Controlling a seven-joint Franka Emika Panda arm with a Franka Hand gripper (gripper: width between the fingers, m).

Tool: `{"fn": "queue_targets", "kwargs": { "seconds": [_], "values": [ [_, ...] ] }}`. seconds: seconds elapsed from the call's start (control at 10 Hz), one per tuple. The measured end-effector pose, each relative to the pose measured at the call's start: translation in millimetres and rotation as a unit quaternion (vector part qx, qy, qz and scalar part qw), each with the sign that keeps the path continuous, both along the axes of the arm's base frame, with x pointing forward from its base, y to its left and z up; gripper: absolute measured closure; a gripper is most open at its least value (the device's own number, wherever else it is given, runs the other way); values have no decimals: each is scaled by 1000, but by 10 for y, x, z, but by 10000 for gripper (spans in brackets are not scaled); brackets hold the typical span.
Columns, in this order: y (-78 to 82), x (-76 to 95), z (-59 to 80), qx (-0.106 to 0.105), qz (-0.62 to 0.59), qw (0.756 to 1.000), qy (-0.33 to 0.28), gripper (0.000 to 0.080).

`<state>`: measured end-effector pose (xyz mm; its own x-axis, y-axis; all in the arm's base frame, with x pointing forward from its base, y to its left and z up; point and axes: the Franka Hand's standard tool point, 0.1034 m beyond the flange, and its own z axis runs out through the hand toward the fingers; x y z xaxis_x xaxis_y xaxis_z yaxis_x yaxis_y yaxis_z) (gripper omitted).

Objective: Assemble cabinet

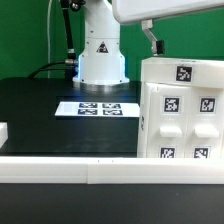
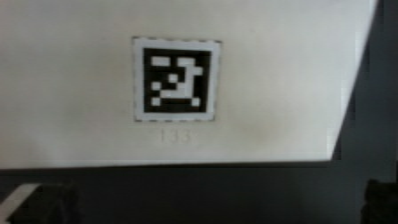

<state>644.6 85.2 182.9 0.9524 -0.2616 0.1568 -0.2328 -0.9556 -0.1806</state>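
Cabinet (image 1: 180,110): big white box standing upright on the black bench (image 1: 40,110), at the exterior view's right, close to the white front rail (image 1: 60,168). Top face and front face both carry square tags; the front shows several small tagged panels.

Landmark: everything below is placed against the cabinet.

Hand (image 1: 152,40): hangs just above the cabinet's top, near its back corner on the side toward the robot base (image 1: 100,60). Only a dark finger shows below the white wrist housing; apart from the cabinet, not touching as far as can be seen. Opening: fully open. The wrist view shows dark finger tips (image 2: 39,203) at the frame's corners, nothing between them.

Wrist view: a white cabinet face (image 2: 89,110) with one tag fills the frame, dark bench past its edge. Judgement: the camera looks square down on the top, so the arm is likely lining up over it.

Marker board (image 1: 97,107): flat on the bench, beside the cabinet on the base side, no gap showing.

Small white block (image 1: 3,133): far across the bench from the cabinet, mostly cut off.

Why upright: probably to keep the panel face reachable.
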Motion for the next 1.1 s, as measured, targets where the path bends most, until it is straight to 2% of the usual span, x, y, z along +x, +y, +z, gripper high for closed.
{"fn": "queue_targets", "kwargs": {
  "seconds": [0.2,0.3,0.4,0.6,0.7,0.9,1.1],
  "values": [
    [51,-33,-6,-28,121,992,-3,2],
    [59,-42,-13,-35,163,986,-6,2],
    [33,-72,-26,-44,235,971,-6,2],
    [-8,-66,-11,-46,249,967,-6,2],
    [-33,-67,-18,-61,304,951,-11,2],
    [-72,-65,-20,-76,357,931,-15,2],
    [-98,-84,-41,-96,452,887,-23,2]
  ]
}}
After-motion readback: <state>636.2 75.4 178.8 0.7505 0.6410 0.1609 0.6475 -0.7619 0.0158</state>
